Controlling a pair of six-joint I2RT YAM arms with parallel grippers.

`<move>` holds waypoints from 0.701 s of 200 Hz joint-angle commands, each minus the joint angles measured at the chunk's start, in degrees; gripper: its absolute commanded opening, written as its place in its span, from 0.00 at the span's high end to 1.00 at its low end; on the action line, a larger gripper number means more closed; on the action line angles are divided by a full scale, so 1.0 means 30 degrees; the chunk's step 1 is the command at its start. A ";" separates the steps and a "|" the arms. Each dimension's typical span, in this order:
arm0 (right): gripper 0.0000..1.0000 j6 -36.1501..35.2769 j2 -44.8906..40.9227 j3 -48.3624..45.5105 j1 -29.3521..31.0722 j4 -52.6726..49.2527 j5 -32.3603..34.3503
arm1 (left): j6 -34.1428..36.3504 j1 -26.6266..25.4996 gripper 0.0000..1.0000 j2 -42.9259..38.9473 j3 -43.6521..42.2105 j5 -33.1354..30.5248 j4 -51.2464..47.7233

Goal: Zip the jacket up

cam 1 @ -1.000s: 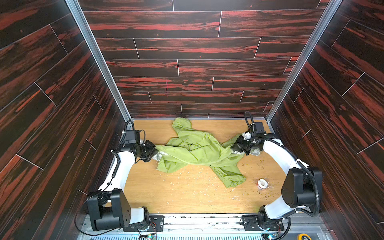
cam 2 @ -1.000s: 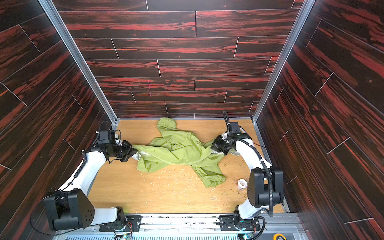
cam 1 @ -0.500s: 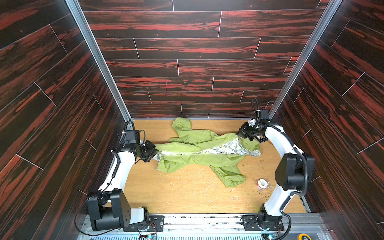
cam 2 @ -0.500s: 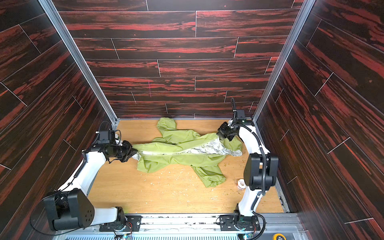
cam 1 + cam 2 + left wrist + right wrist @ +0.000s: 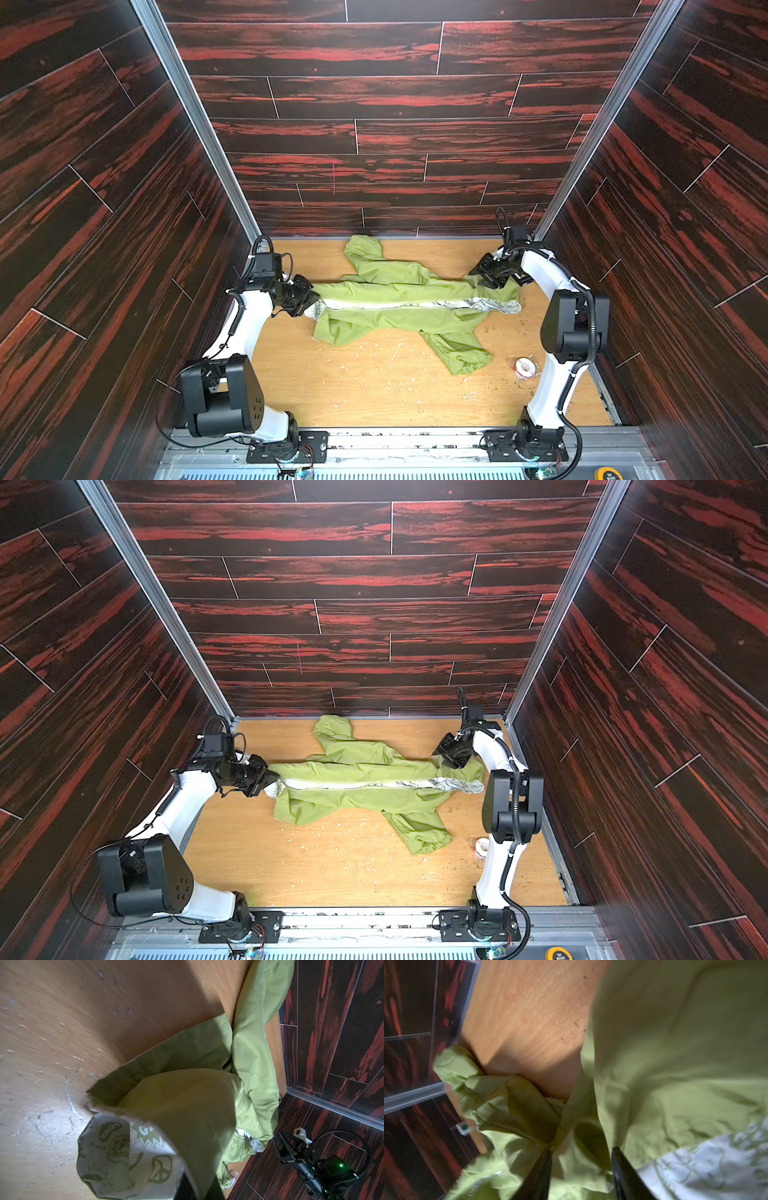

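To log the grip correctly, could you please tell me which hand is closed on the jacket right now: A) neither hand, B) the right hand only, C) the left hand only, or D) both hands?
C: the left hand is shut on the hem of the jacket, while the right hand stands open.

Both arms reach in low, elbows bent.
Left hand [image 5: 311,300], mid-left of frame, pinched shut on the jacket [image 5: 395,320]; right hand [image 5: 481,281], mid-right, jaws parted.

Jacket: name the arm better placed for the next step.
Right, probably: the right hand is open over the jacket at its collar end; the left hand is shut on the hem, anchoring it.
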 commanded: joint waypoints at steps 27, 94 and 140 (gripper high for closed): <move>0.34 -0.0216 -0.1996 -0.1048 0.0016 -0.0575 0.1505 | 0.1393 0.0080 1.00 0.0320 0.0820 0.0183 -0.1079; 0.30 -0.0568 -0.3225 0.0005 0.4932 -0.0906 0.1606 | 0.2118 0.0089 1.00 0.0197 0.1057 0.0141 -0.1870; 0.31 0.0146 0.1330 0.2948 0.7998 -0.0540 -0.1042 | 0.2607 0.0074 0.99 0.0177 0.1528 -0.0552 -0.2964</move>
